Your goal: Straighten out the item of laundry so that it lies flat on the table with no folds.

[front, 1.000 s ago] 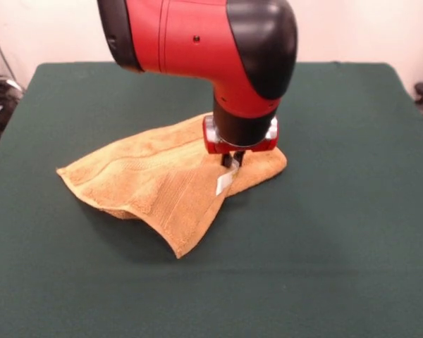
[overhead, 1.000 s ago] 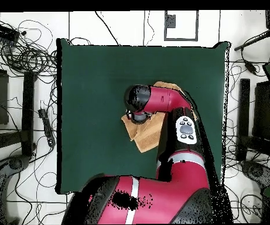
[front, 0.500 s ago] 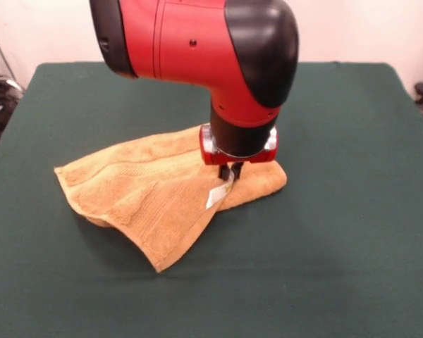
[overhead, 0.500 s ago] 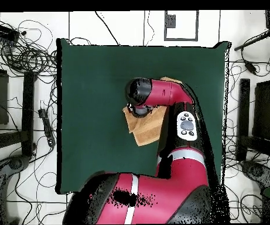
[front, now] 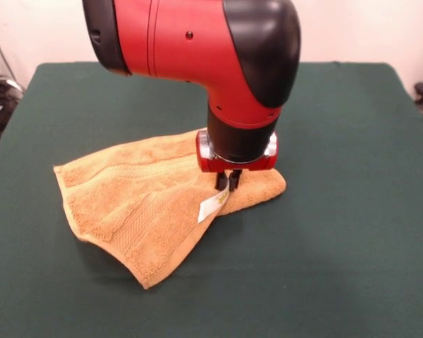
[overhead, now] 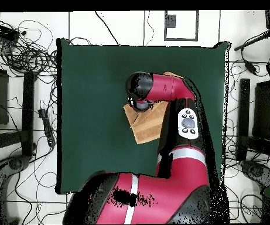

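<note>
Dark green felt covers the counter, which fills the front view almost edge to edge beneath a pale wall. On it, a little left of centre, lies the item of laundry, a golden-tan terry towel that is far from flat: one layer is doubled over another, a pointed corner reaches toward the camera, and a rounded lump of cloth pokes out to the right behind the arm. The red and black arm comes down from above, and its tool stands with both black fingers pressed close together on the folded edge, pinching the towel right beside the small white tag, which dangles just below the tips. Seen from overhead, the counter is a large dark rectangle ringed by cables and stands, and the towel shows only as a tan wedge beside the arm's wrist, right of the middle; the tool itself is hidden under the wrist there. By its look the towel is light, soft and limp, so it should drape and trail from any pinch, and the felt will probably drag on it. A hemmed edge or corner seems the best hold, since thick pile in the middle would bunch up.
</note>
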Controlling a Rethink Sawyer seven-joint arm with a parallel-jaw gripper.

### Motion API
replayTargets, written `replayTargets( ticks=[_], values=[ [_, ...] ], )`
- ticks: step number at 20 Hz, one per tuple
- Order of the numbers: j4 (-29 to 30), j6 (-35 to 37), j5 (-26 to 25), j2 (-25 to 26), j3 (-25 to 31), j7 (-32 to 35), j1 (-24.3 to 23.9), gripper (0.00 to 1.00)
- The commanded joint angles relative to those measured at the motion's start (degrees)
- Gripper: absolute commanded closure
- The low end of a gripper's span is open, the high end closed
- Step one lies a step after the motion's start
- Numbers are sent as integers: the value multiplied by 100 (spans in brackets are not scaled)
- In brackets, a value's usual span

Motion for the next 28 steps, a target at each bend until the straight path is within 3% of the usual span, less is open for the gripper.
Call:
replayTargets(
  ticks=[1,14,28],
  values=[
    [-74,-486,177,7,557,698,237,100],
    [602,-176,283,-567,458,745,252,100],
    [601,-117,233,-655,465,736,265,100]
  ],
)
